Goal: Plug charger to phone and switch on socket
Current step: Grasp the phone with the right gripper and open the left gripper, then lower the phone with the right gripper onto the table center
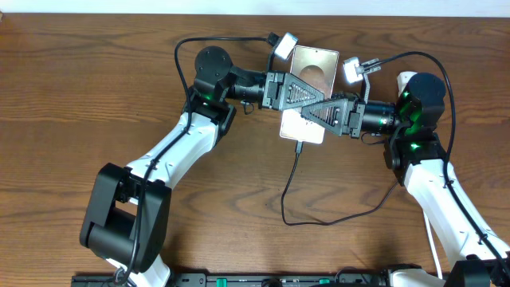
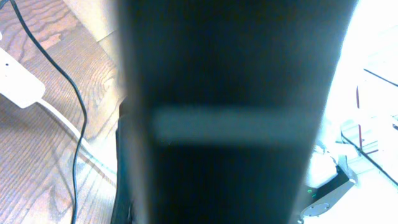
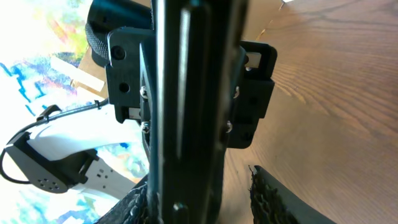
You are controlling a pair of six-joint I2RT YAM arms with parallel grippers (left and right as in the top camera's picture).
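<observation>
The phone shows face up in the overhead view, bronze at its far end and glaring white at its near end. My left gripper lies across its middle, turned on its side and shut on it. In the left wrist view the phone is a dark blurred slab that hides the jaws. My right gripper comes from the right, open, and the phone's edge stands between its fingers, against one and clear of the other. The charger cable runs from the phone's near edge, where its plug tip sits. The socket shows in the left wrist view and partly in the overhead view, behind my right arm.
Brown wooden table under both arms. The charger cable loops toward the front and right, near the right arm. A white cord trails from the socket beside the black cable. The left gripper's body faces the right wrist camera.
</observation>
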